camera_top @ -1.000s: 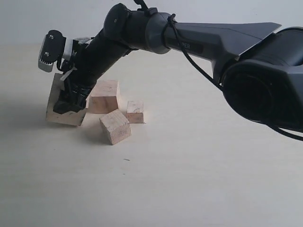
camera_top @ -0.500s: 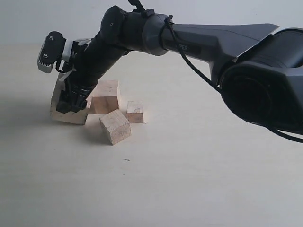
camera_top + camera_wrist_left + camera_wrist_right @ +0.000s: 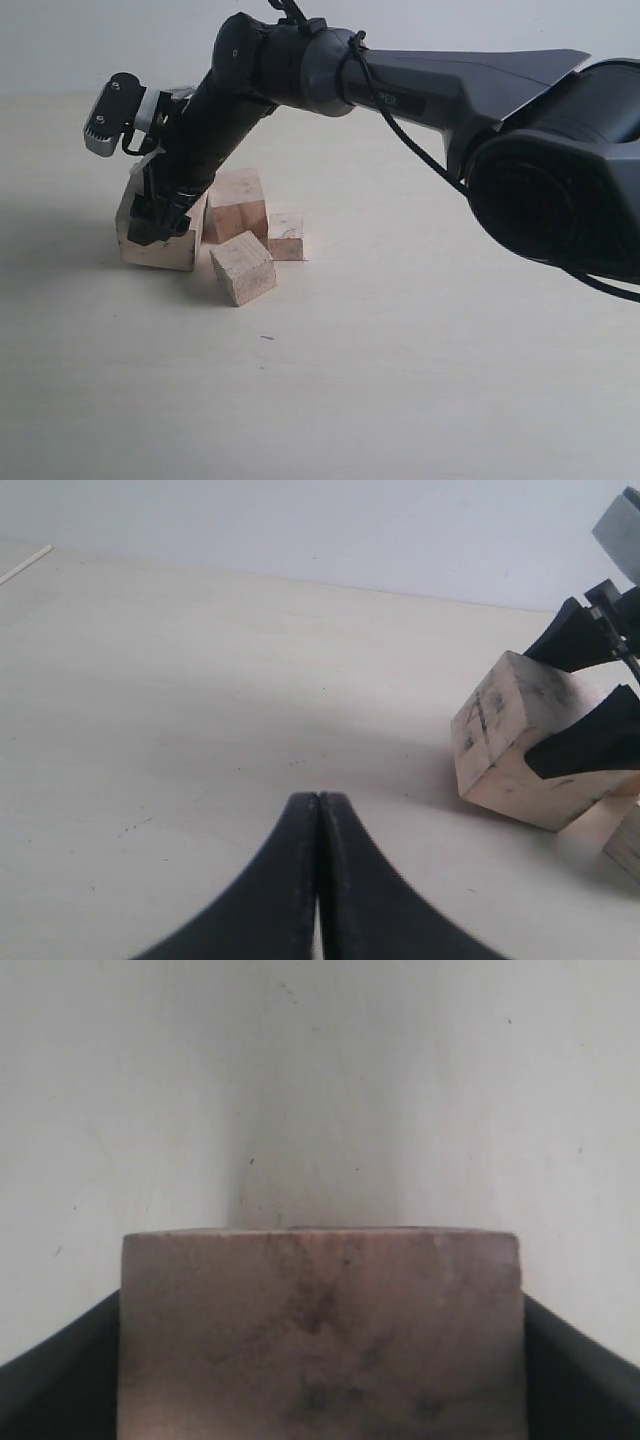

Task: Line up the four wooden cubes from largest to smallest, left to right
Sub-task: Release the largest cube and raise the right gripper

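Observation:
My right gripper reaches across to the left and is shut on the largest wooden cube, its black fingers on two opposite sides. In the left wrist view that cube is slightly tilted, low on the table, with dark scribbles on one face. It fills the lower middle of the right wrist view. The second cube touches its right side. In front of them lies the third cube, turned at an angle, and the smallest cube sits just right. My left gripper is shut and empty, well away from the cubes.
The pale tabletop stretches wide in front and to the right of the cubes. The right arm's dark body fills the upper right of the exterior view. A corner of another cube shows at the edge of the left wrist view.
The right gripper has carried the largest cube to the right and set it less tilted, against the second cube, which has shifted slightly right. The other two cubes have not moved.

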`<control>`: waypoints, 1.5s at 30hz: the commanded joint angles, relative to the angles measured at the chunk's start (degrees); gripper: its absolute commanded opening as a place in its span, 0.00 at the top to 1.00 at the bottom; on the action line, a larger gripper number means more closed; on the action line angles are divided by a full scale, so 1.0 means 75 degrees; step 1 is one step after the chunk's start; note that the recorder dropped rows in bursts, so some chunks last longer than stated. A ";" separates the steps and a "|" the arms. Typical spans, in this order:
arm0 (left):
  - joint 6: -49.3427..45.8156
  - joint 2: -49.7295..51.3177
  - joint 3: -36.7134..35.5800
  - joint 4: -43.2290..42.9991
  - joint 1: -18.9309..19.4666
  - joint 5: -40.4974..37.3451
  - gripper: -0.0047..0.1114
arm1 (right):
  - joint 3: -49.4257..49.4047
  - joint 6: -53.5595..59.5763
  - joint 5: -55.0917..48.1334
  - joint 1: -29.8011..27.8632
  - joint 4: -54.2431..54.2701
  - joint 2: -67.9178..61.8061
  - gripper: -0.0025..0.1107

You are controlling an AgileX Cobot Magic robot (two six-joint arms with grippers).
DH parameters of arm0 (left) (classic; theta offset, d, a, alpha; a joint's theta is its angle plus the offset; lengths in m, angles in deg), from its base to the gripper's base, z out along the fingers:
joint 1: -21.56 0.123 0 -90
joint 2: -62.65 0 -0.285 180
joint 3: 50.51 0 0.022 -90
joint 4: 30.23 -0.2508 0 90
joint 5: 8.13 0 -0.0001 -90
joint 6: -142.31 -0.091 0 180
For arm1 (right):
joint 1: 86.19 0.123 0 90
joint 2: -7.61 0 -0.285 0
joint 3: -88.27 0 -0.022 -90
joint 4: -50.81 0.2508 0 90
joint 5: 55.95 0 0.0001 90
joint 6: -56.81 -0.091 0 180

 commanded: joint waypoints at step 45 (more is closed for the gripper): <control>0.0025 -0.0029 0.0003 -0.0037 -0.0048 0.0055 0.96 | 0.0046 -0.0030 -0.0085 -0.0011 0.0549 0.0360 0.13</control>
